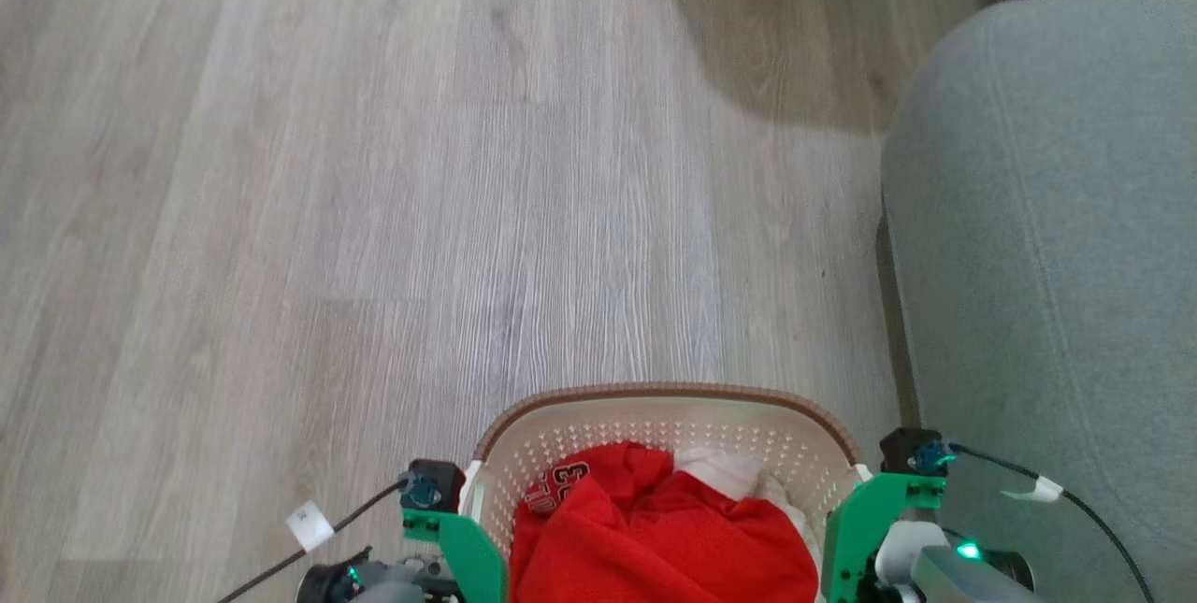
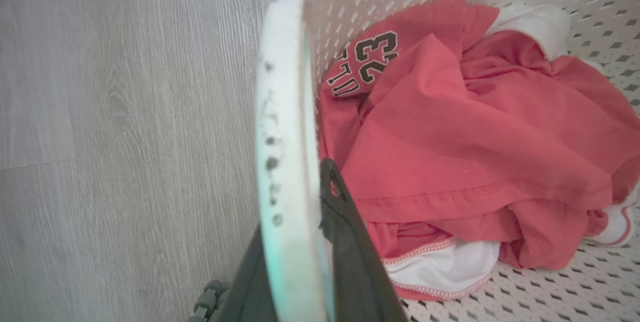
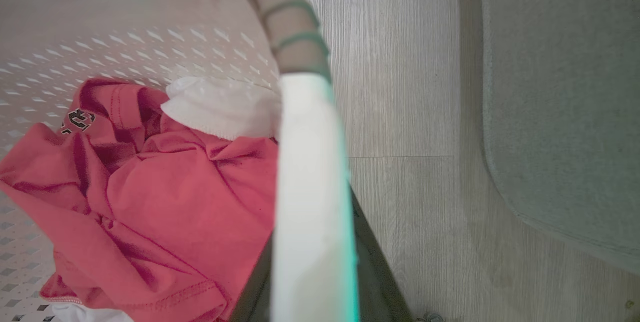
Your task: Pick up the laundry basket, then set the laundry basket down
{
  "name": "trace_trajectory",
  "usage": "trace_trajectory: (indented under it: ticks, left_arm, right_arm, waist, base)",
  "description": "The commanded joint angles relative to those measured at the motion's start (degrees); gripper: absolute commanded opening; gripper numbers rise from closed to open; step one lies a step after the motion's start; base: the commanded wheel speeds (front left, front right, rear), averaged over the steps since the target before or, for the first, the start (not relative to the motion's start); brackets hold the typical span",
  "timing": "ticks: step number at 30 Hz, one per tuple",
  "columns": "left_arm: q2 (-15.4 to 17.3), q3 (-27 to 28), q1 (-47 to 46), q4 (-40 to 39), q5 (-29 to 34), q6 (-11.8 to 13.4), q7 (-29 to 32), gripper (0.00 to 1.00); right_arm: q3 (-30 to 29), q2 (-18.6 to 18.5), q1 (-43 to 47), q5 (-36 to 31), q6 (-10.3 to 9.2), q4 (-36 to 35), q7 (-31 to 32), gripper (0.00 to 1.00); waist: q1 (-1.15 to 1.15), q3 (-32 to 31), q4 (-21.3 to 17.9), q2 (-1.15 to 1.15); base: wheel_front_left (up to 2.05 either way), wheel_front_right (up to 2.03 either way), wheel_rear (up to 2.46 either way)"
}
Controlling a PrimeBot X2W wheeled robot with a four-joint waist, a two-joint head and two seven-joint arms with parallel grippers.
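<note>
The pale plank floor (image 1: 374, 210) spreads ahead of the laundry basket (image 1: 669, 391) and to both its sides, and a grey sofa (image 1: 1047, 210) bulks near the basket's right side without touching it. The basket sits low between the two arms; I cannot tell whether its base rests on the floor or hangs clear. Inside it, a crumpled red jersey (image 2: 475, 127) numbered 23 covers most of the bottom, and a white garment (image 2: 530, 20) pokes out by the far wall. At the basket's left handle (image 2: 285, 112), the left gripper (image 2: 295, 222) has its jaws clamped, one dark finger on each side of the white band. The right gripper (image 3: 312, 262) holds the right handle (image 3: 307, 162) the same way. The handles look smooth and narrow, so uneven arm heights could tilt the basket and let a handle slip or the clothes slide out. A drift rightward could knock it against the sofa.
</note>
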Motion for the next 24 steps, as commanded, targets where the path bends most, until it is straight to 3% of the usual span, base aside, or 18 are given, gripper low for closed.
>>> trace_trajectory:
  ticks: [1,24]
  left_arm:
    - [2.3,0.5,-1.5,0.9,0.2,0.2,-0.2,0.00]
    - [2.3,-2.3,-1.4,2.2,-1.0,-0.2,0.1,0.00]
  right_arm:
    - [1.6,-0.9,-0.3,0.2,-0.09,-0.2,-0.6,0.00]
    - [10.6,-0.9,0.1,9.3,-0.09,0.0,-1.8,0.00]
  waist:
    - [0.01,-2.0,0.0,-0.01]
    - [0.01,-5.6,0.6,-0.01]
  base:
    - [0.00,0.00,0.00]
    - [0.00,0.00,0.00]
